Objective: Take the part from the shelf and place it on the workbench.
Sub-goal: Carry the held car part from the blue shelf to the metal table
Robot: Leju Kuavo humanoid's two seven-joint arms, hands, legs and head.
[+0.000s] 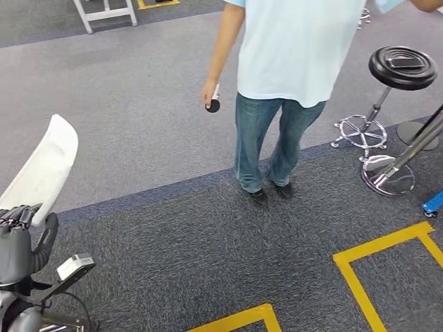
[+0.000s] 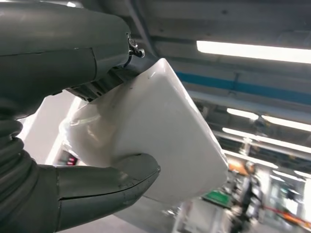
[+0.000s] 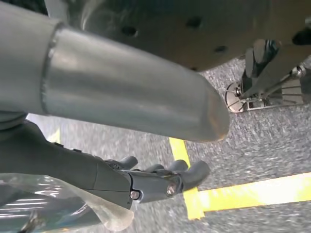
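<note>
— So, where is the part (image 2: 161, 131)?
— In my left hand (image 1: 21, 242), gripped, raised over carpet. My right hand (image 3: 154, 179) hangs empty, fingers loosely apart.
— Next?
— Carrying; I'd judge finding the workbench, skirting the person (image 1: 282, 69).

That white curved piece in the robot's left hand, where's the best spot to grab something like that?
Probably where the left hand grips the white part now: near one end, thumb on one broad face and fingers on the other, coming in across its thin edge. It is a flat, gently curved shell with rounded corners, so pinching across its thickness looks surer than wrapping its width.
</note>
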